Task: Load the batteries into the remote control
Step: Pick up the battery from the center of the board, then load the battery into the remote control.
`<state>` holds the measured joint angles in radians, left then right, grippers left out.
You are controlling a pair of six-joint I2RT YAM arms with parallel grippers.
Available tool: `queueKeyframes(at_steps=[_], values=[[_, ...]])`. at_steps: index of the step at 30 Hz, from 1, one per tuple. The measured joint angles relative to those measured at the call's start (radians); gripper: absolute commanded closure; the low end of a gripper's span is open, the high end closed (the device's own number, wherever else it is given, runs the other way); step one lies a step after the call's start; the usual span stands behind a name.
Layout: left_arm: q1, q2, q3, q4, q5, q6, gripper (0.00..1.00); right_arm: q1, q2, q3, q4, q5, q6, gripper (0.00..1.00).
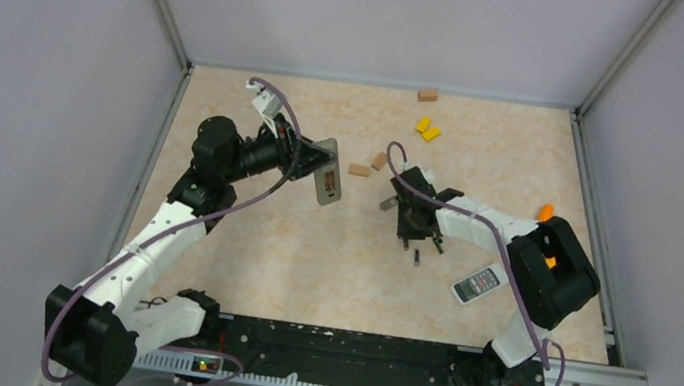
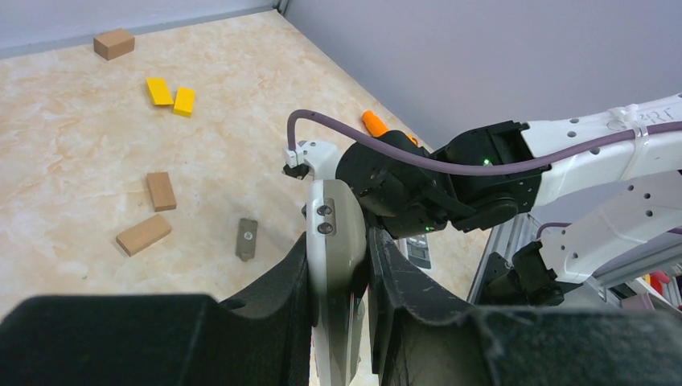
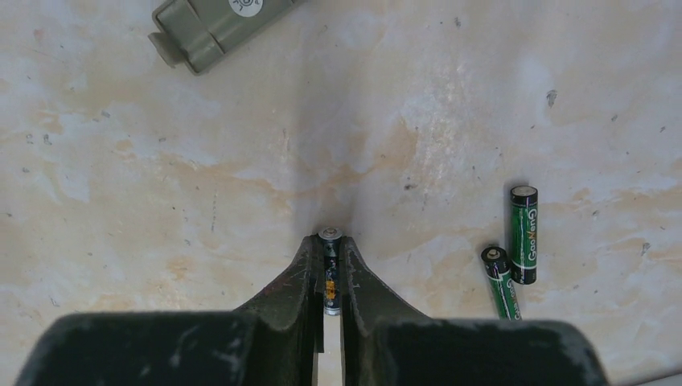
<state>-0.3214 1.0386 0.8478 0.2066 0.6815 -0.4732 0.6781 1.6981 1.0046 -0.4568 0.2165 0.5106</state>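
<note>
Right gripper [image 3: 330,245] fills the bottom of its wrist view, fingers pressed in on one battery [image 3: 330,272]. The cell lies lengthwise between the pads, its metal cap poking out past the tips, just over the table. Two spare batteries [image 3: 523,233] lie close together on the table, off to that camera's right and clear of the fingers. Grey cover piece [image 3: 215,24] lies flat farther off, probably the battery door. Left gripper [image 2: 342,249] clamps the remote [image 2: 333,221] by its front and back faces, lifted off the table and tilted, one end toward the right arm. From the top view a darker recess shows on its upper face, likely the bay. Second remote [image 1: 478,284] lies buttons-up near the right arm's elbow. Handling, as judged: the battery is light, rigid and smooth-skinned, so it will roll if dropped and may swivel in a two-point pinch. A mid-body hold suits, leaving both ends free for the contacts. The remote's shell is hard and light; a grip near one end keeps the bay open. Polarity markings are too small to read.
</note>
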Motion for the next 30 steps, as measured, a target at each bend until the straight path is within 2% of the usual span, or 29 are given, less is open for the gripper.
queueKeyframes(at_steps=[5, 9, 17, 23, 30], values=[[0.000, 0.040, 0.000, 0.019, -0.003, -0.052, 1.00, 0.000, -0.029, -0.005, 0.035, 0.003, 0.006, 1.00], [0.000, 0.115, -0.005, 0.068, -0.001, -0.153, 1.00, 0.000, -0.173, -0.040, 0.138, -0.030, -0.003, 1.00], [0.000, 0.265, -0.019, 0.203, 0.034, -0.383, 1.00, 0.023, -0.475, -0.129, 0.505, -0.184, -0.003, 1.00], [0.000, 0.296, -0.050, 0.268, 0.055, -0.489, 1.00, 0.083, -0.529, -0.175, 0.712, -0.267, -0.001, 1.00], [0.000, 0.297, -0.047, 0.240, 0.069, -0.556, 1.00, 0.110, -0.531, -0.180, 0.795, -0.298, -0.017, 1.00]])
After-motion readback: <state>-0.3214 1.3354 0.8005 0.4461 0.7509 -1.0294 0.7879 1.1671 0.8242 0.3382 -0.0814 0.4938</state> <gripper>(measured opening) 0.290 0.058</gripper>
